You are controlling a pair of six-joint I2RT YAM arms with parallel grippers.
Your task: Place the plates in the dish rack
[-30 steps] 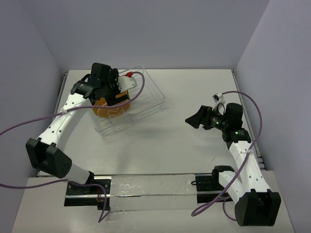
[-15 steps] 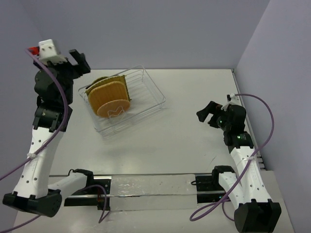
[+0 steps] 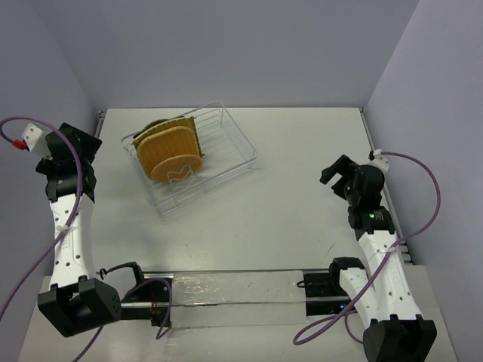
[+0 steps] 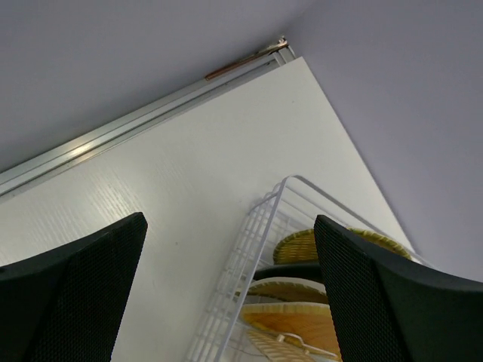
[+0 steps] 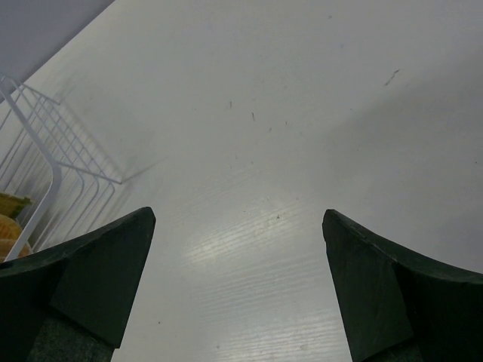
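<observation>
Wire dish rack [image 3: 230, 151], long axis near-left to far-right; plates [image 3: 170, 154] upright at its left end. My left gripper [image 3: 83, 160] and right gripper [image 3: 336, 170]: spread, empty.

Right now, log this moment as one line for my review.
left gripper: open, empty, left of dish rack | right gripper: open, empty, right of rack | plates: upright in rack slots

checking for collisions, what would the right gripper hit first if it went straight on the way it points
Bare table, probably: the open right gripper frames only tabletop, and the dish rack sits off to one side.
</observation>
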